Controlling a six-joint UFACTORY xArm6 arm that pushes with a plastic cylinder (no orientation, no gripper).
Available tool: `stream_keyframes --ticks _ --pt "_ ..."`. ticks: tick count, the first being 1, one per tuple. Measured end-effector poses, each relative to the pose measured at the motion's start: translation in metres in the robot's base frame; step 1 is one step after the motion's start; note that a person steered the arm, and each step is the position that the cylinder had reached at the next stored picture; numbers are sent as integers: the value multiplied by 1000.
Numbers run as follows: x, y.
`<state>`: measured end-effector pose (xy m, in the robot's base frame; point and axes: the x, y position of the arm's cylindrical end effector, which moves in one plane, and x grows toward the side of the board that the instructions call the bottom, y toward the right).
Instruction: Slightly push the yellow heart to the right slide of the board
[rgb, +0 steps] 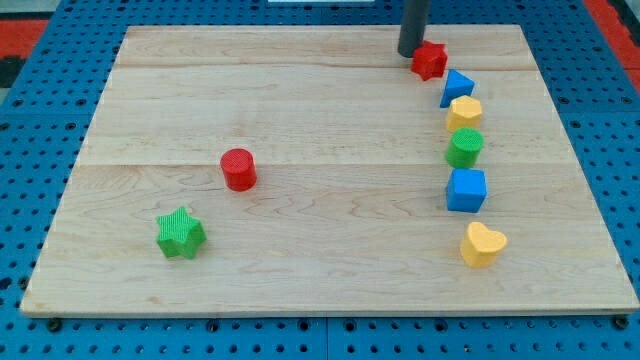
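Resting at the view's top just left of the red plastic star block, my tip holds nothing, so the approach seems unstarted: the yellow plastic heart lies well below it, needing contact from its left side.

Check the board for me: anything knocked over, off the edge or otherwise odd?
Nothing stands out. All eight blocks sit flat on the board. My tip is at the view's top, right beside the red star, far from the yellow heart near the view's bottom right.
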<state>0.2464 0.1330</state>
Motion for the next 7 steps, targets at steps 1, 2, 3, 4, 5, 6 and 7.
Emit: stream_keyframes --ticks 1,2,3,4,5,6,7 --pt "-2 22" --pt "-14 25" --pt "-28 -85" --pt "56 -146" --pt "147 -91" --pt "222 -76" --pt "249 -45"
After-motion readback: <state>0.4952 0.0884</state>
